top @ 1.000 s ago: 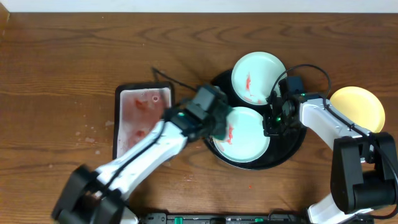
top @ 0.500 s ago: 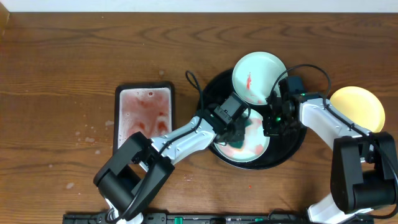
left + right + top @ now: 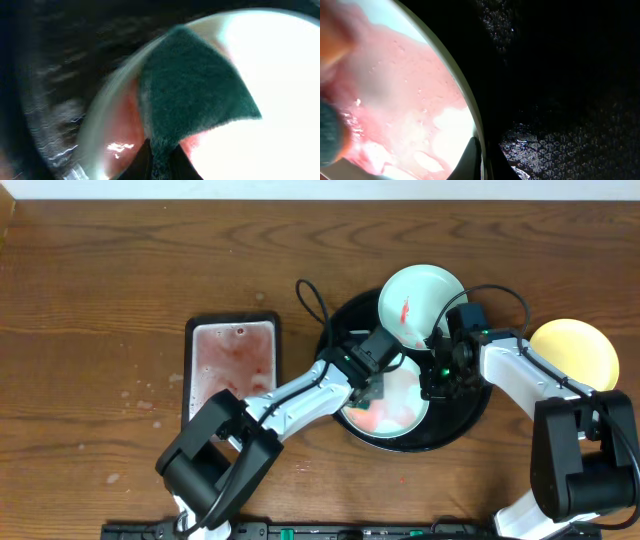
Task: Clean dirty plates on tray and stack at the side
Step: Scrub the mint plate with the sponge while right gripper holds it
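Note:
Two mint-white plates lie on the round black tray [image 3: 470,415]. The front plate [image 3: 400,405] is smeared with pink-red sauce water; it also shows in the left wrist view [image 3: 280,75] and the right wrist view [image 3: 400,100]. My left gripper [image 3: 378,385] is shut on a green sponge [image 3: 192,90] pressed on that plate. My right gripper [image 3: 436,385] is shut on that plate's right rim [image 3: 481,150]. The rear plate [image 3: 420,300] has a red smear. A pale yellow plate [image 3: 575,352] lies on the tabletop to the right of the tray.
A small black rectangular basin [image 3: 232,365] with pinkish water stands left of the tray. Water drops spot the wood left of the basin [image 3: 140,395]. A black cable [image 3: 310,295] loops behind the tray.
My left gripper moved from the basin's side onto the front plate with the sponge and wiped it; the red streak spread into a pink smear. The right gripper stayed on the rim.

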Controlling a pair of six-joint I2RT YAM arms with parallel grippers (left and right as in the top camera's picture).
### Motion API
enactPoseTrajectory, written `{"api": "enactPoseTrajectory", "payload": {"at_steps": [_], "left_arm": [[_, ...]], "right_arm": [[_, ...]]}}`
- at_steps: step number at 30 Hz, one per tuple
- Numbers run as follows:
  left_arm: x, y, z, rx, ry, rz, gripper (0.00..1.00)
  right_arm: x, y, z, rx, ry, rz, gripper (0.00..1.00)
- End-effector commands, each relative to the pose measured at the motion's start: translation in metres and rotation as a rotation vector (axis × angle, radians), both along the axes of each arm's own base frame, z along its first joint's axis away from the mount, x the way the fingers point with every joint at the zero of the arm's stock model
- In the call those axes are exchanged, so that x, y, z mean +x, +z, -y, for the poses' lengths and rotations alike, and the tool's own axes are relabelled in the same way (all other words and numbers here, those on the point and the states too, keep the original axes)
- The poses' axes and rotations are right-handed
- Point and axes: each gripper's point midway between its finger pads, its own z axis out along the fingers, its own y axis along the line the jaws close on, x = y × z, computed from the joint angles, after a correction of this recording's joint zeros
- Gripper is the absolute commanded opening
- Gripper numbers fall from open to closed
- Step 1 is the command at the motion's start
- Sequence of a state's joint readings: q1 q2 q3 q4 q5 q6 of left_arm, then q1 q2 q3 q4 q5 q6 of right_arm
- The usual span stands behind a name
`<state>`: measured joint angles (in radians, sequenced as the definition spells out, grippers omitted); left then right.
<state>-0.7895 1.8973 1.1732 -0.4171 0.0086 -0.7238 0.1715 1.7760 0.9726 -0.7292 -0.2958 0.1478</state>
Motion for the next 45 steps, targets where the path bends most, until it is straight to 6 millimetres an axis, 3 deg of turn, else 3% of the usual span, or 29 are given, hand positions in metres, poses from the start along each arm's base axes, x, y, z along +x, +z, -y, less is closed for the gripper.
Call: {"api": "enactPoseTrajectory", "payload": {"at_steps": [1,9,14,18,19,24,30,34,38,45], "left_arm": [[-0.022,-0.021,0.046,-0.237,-0.110,-0.172,0.07],[-0.058,-0.013,0.094,-0.415,-0.333,-0.243,0.07],[-0.075,-0.019,0.091,-0.373,-0.385,-0.274,0.07],[-0.061,-0.032,0.064,-0.264,-0.256,-0.280,0.07],[-0.054,-0.039,0.044,-0.189,-0.178,-0.281,0.07],[-0.030,-0.046,-0.018,0.041,-0.006,-0.219,0.07],[0.002,-0.016,-0.077,0.293,0.098,-0.031,0.07],[0.015,0.011,-0.095,0.391,0.126,0.073,0.08],[0.014,0.009,-0.076,0.292,0.110,0.045,0.08],[-0.007,-0.011,0.025,-0.177,-0.047,-0.159,0.07]], "right_arm": [[-0.010,-0.021,0.014,-0.092,0.013,-0.042,0.01],[-0.010,-0.021,0.014,-0.092,0.014,-0.042,0.01],[-0.010,-0.021,0.014,-0.092,0.014,-0.043,0.01],[-0.010,-0.021,0.014,-0.092,0.014,-0.042,0.01],[-0.010,-0.021,0.014,-0.092,0.013,-0.043,0.01],[-0.010,-0.021,0.014,-0.092,0.014,-0.042,0.01],[-0.009,-0.021,0.014,-0.092,0.014,-0.041,0.01],[-0.010,-0.021,0.014,-0.092,0.014,-0.042,0.01],[-0.010,-0.021,0.014,-0.092,0.014,-0.042,0.01],[-0.010,-0.021,0.014,-0.092,0.014,-0.042,0.01]]}}
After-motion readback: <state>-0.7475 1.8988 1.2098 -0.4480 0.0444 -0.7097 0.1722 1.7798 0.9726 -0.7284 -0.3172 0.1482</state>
